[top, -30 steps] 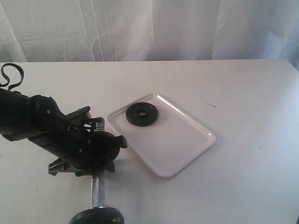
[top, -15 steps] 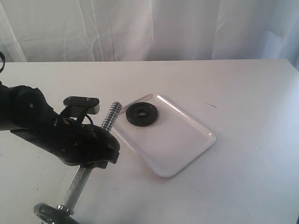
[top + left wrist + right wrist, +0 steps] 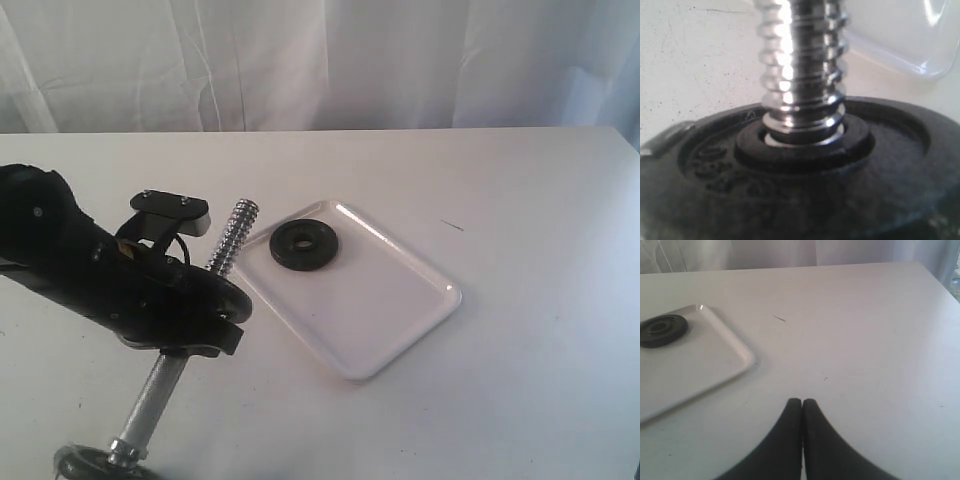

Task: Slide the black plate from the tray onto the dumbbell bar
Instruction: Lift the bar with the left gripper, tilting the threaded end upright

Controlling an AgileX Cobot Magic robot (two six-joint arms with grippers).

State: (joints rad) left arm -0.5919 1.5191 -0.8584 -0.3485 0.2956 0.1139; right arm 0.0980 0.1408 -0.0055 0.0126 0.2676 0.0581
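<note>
Obs: left gripper clamped across middle of dumbbell bar; fingers hidden under wrist. left arm enters from 9 o'clock, low over table. Bar tilted, running 7 to 1 o'clock. fitted disc at lower end. Threaded tip at 9 o'clock of black plate, apart. Plate flat in tray, 11 o'clock corner. Also: right gripper tips pressed together, above table.
</note>
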